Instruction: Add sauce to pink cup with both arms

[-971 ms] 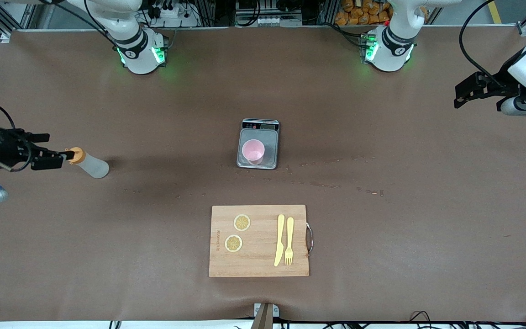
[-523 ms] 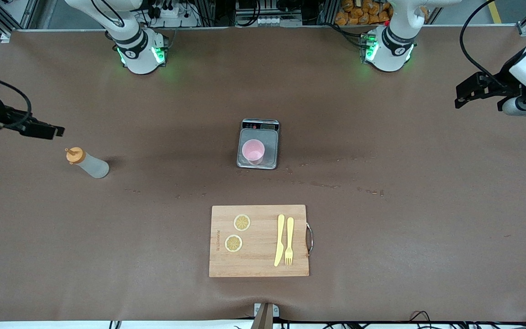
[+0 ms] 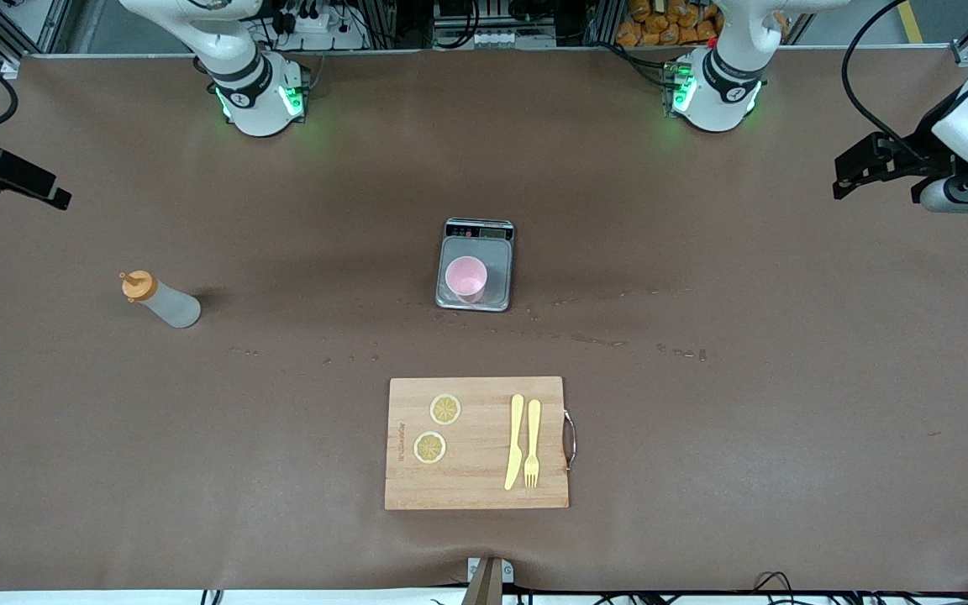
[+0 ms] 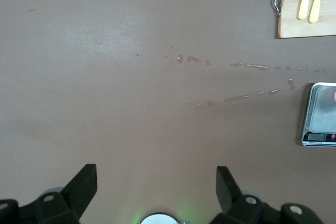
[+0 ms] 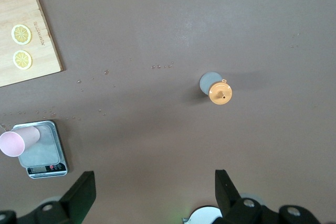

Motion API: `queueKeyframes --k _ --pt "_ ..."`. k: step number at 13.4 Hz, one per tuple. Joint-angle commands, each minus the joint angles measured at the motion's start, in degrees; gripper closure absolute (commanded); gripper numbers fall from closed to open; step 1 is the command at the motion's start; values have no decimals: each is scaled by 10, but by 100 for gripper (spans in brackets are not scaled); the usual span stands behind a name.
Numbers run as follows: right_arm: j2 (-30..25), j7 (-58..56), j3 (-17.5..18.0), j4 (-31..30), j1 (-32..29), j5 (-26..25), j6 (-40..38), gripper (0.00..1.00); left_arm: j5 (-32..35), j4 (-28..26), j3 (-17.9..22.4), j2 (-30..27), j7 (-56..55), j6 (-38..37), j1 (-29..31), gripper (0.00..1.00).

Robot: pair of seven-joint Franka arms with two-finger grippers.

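At the right arm's end of the bench (image 3: 114, 437), I have the right claw (image 3: 26, 181) up in the air over the brown surface near the edge, its fingers (image 5: 79, 195) spread wide with nothing between them. A little nearer to the front camera than that claw stands the sauce (image 3: 160, 301) — upright on the bench, orange cap on top, touched by neither arm; my right wrist view looks almost straight down onto its cap. Moving along toward the middle, I see a grey scale (image 3: 475, 267) with the pink cup (image 3: 465, 278) standing upright on its platform, well apart from the sauce. A trail of small wet spots (image 3: 602, 340) lies on the bench between the scale and the wooden cutting board (image 3: 476, 443), running toward the left arm's end. The board sits nearer to the front camera than the scale; on it lie two lemon slices (image 3: 445, 409) at the end toward the right arm, and a yellow knife (image 3: 515, 441) and a yellow fork (image 3: 532, 443) side by side at the end toward the left arm, beside the board's metal handle (image 3: 569, 439). At the left arm's end, the left claw (image 3: 858, 168) hangs over the bench near the edge — its fingers (image 4: 81, 184) also stand fully apart and hold nothing, well away from the cup and the scale.
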Motion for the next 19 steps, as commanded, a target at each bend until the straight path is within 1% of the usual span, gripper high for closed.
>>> queueKeyframes --k 1,4,5,7,8,10,19 --pt "-15 -9 3 -29 1 -19 32 0 -8 0 -4 -10 1 -8 6 0" --pt "-5 -9 4 -23 -3 -22 38 0 -8 0 -5 -10 1 -9 6 0" --pt "-1 -11 6 -21 -6 -32 41 0 -8 0 -5 -11 1 -9 6 0" --pt "-1 -49 36 -19 -16 -58 47 0 -8 0 -6 -11 -1 -9 5 0" --pt "-1 -58 38 -19 -16 -62 53 0 -8 0 -6 -11 -1 -9 5 0" --pt "0 -88 40 -19 -16 -55 62 0 -7 0 -6 -11 -1 -9 5 0" --pt "-1 -88 38 -19 -15 -55 66 0 -6 0 -6 -11 -3 -9 2 0"
